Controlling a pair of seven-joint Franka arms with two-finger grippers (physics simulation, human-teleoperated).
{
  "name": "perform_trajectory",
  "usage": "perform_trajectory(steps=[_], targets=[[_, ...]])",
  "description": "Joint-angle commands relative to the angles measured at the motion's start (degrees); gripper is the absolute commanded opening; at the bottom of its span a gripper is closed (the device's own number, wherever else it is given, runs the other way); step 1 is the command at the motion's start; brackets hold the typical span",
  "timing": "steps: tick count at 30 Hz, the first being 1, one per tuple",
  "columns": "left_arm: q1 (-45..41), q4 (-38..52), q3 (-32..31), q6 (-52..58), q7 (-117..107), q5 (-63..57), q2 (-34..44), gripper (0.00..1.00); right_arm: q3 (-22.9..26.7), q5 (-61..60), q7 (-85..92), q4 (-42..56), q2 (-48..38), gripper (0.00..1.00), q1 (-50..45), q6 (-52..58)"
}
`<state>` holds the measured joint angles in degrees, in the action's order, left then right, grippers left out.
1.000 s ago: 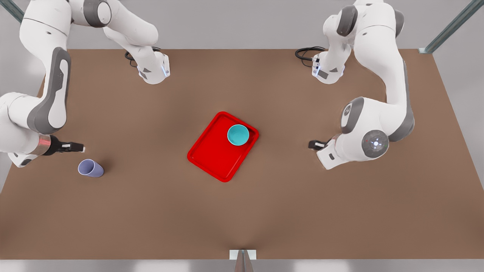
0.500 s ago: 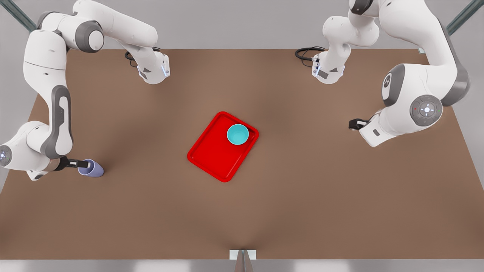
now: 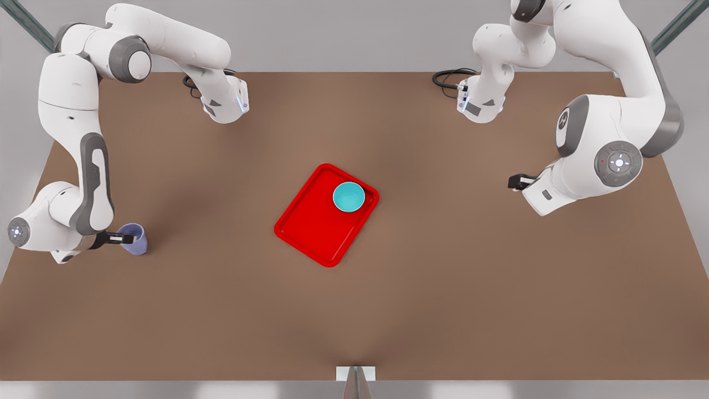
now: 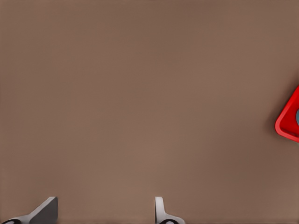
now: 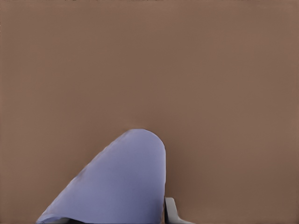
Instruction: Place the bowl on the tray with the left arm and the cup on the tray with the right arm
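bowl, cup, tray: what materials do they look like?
Bowl: glossy teal, plastic or glazed ceramic by its smooth, even colour; hard to tell which. Cup: matte lavender, likely plastic, uniform with no shine. Tray: bright red plastic-looking, with soft sheen on its raised rim. All are renders, so only a guess.

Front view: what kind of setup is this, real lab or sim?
Most likely a simulated bimanual tabletop cell, not a real lab. Two white arms are mounted at the far edge of a plain brown table with metal frame struts at its corners. The props are few and flat-coloured: a red tray, teal bowl, lavender cup.
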<state>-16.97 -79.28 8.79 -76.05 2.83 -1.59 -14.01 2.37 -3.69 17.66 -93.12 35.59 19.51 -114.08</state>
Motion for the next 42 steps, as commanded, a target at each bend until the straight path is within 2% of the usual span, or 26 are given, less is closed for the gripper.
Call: perform_trajectory(steps=[1,3,6,21,27,39,42], targets=[[0.0,0.0,0.0,0.0,0.1,0.0,0.0,1.0,0.0,0.0,0.0,0.0,0.0,0.37,0.0,-0.3],[0.0,0.0,0.0,-0.1,0.2,0.0,-0.1,1.0,0.0,-0.2,0.0,0.1,0.0,0.25,0.2,-0.4],[0.0,0.0,0.1,0.0,0.3,0.0,-0.1,1.0,0.0,-0.3,0.3,0.2,0.6,0.21,0.3,-1.4],[0.0,0.0,0.1,0.1,0.0,-0.1,-0.1,1.0,-0.6,-0.2,4.0,1.2,-1.0,0.21,-0.5,-1.4],[0.0,0.3,0.1,0.1,-0.2,-0.1,-0.1,1.0,-1.1,-0.7,1.5,1.8,-5.3,0.21,-10.2,-1.1],[0.0,0.3,0.2,0.1,-0.3,-0.2,-0.2,1.0,-21.8,-0.4,-6.9,0.5,-9.6,0.21,-10.7,1.6],[0.0,0.3,0.2,0.1,-0.3,-0.2,-0.2,1.0,-21.9,-0.4,-8.0,0.9,-8.7,0.21,-17.1,0.8]])
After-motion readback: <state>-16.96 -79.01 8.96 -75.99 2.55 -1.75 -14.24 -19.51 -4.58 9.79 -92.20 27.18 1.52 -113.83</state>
